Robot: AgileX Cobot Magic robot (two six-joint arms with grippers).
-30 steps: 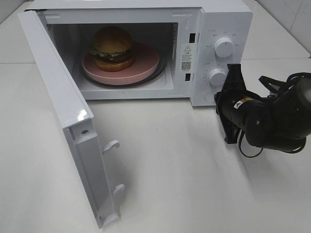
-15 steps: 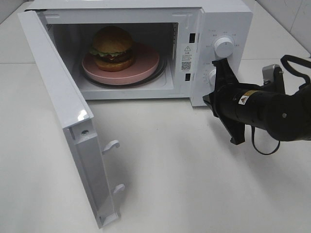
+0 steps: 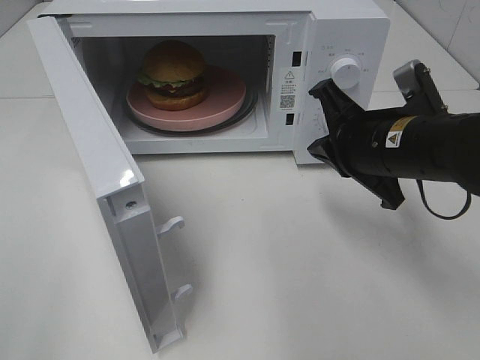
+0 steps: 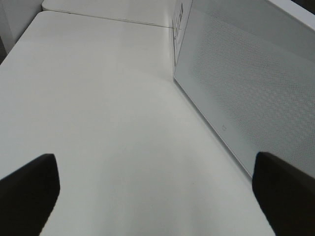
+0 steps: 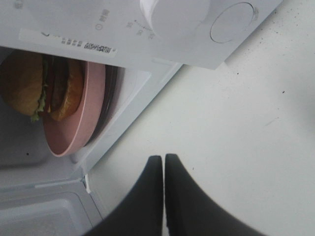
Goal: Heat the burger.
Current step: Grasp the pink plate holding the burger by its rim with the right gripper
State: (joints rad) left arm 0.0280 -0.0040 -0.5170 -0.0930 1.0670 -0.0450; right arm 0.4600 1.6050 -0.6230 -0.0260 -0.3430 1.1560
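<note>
**Burger loaded, door still open**

The tall burger with golden-brown bun and green lettuce (image 3: 174, 73) sits on the round pink plate (image 3: 225, 101) inside the white microwave oven (image 3: 341, 30). Its hinged white door (image 3: 97, 172) stands wide open, so closing and starting remain (my judgement).

The right gripper (image 5: 164, 164), fingers pressed together, hovers above the white surface (image 3: 300, 262) near the round white lower dial (image 5: 174, 17), which the high view hides. Only the left wrist view shows the left gripper (image 4: 157, 187), fingers spread, beside the door's outer face.

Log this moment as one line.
burger on pink plate in microwave | door open | right gripper shut | left gripper open
</note>
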